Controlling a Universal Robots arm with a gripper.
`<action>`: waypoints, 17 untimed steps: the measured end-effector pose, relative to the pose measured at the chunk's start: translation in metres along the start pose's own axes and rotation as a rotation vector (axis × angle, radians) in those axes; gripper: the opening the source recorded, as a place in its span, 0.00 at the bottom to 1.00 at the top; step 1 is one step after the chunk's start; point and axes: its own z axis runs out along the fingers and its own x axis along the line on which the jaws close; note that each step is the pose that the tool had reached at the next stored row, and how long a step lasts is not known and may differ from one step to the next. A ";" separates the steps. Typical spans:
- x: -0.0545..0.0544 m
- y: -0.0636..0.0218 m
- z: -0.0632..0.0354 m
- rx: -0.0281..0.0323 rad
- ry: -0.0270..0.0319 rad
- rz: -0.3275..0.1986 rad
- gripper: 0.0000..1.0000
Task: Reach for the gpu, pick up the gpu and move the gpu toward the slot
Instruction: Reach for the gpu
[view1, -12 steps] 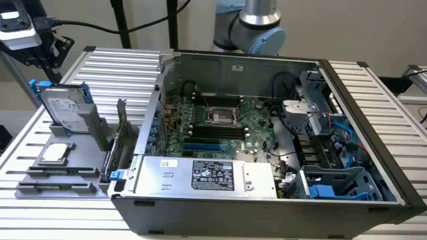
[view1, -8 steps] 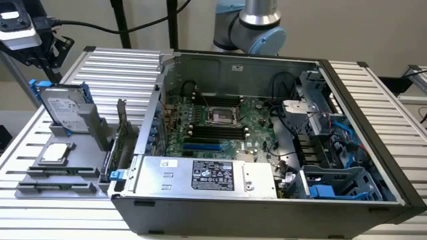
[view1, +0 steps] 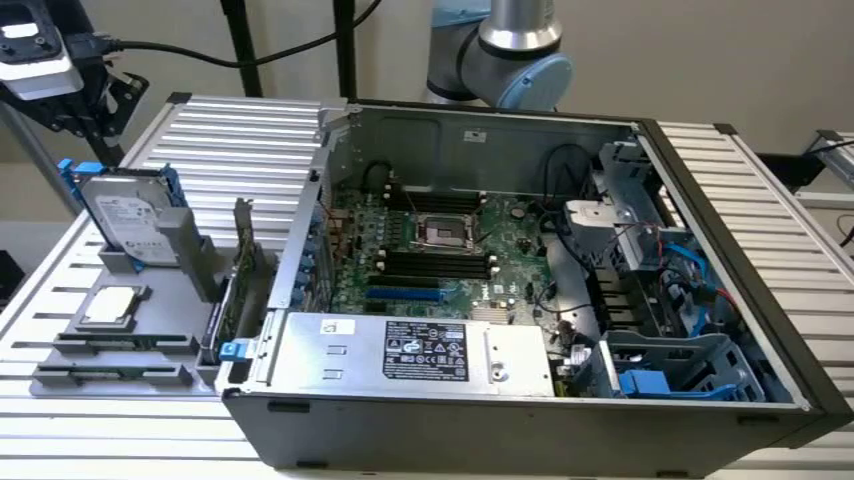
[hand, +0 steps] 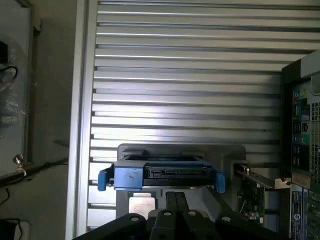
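Step in hand: the reach, by my reading. Nothing is gripped, and the gpu has not been lifted.
Hand: the hand is above the parts holder, roughly over the hard drive and the processor chip. Its two fingers are together with nothing between them.
Gpu: the gpu stands on its edge in the holder, in the narrow space between the hard drive and the outer wall of the computer case. In the wrist view its green board is to one side of the hand, apart from it and just beside the case.
Slot: the blue slot lies on the motherboard inside the open case, below the black memory slots. It is empty, and the case wall stands between it and the gpu.
Other parts: memory sticks lie flat on the holder at the exterior view's left, near the processor chip. The whole set rests on the ribbed desk.
What the next move calls for: a judgement only. The hand would need to shift sideways toward the case until it is centred over the card's top edge, and spread its fingers. It would then have to come down straight, because the card is thin and the hard drive and the case wall crowd it on either side.
Risk: an off-line descent could catch the case wall or tip the card.
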 end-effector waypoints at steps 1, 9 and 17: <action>0.000 0.0000 0.0000 0.0000 0.0000 0.000 0.11; -0.012 -0.0132 -0.0004 -0.0001 0.0040 0.000 0.11; -0.037 -0.0338 -0.0013 -0.0002 0.0096 0.000 0.11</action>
